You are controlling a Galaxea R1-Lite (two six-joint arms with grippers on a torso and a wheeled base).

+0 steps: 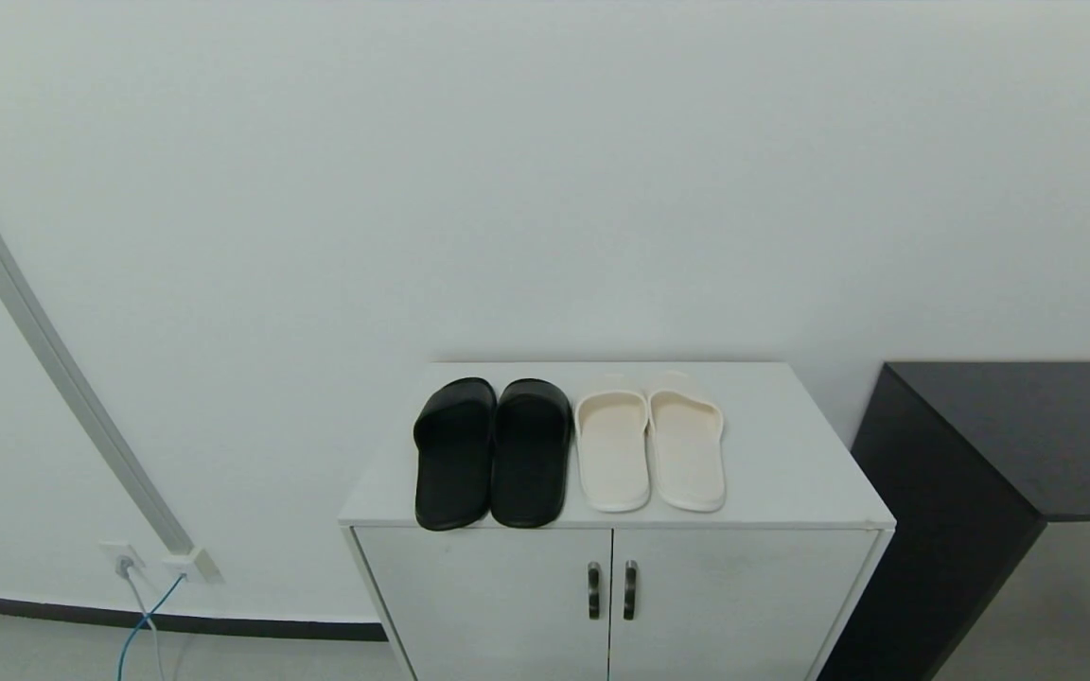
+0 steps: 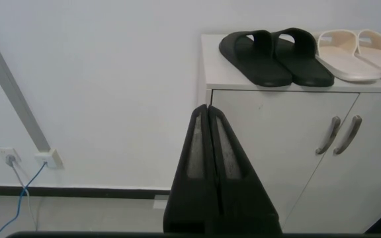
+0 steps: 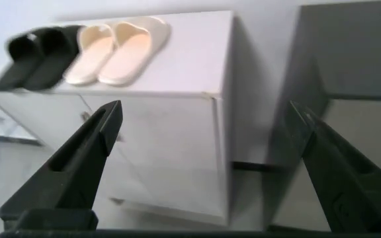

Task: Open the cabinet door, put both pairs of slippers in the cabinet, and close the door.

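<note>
A white cabinet (image 1: pixel 744 586) stands against the wall with both doors closed and two dark handles (image 1: pixel 611 589) at the centre seam. On its top lie a pair of black slippers (image 1: pixel 492 451) on the left and a pair of cream slippers (image 1: pixel 649 445) beside them. My left gripper (image 2: pixel 208 109) is shut with nothing in it, held off the cabinet's left side, below the black slippers (image 2: pixel 276 54). My right gripper (image 3: pixel 204 116) is open and empty, held off the cabinet's (image 3: pixel 177 145) right front corner, with the cream slippers (image 3: pixel 114 43) beyond.
A dark cabinet or desk (image 1: pixel 1009 492) stands close to the right of the white cabinet. On the left wall, a slanting cable duct (image 1: pixel 43 340) ends at a socket (image 1: pixel 121 556) with blue and white cables (image 1: pixel 143 615) near the floor.
</note>
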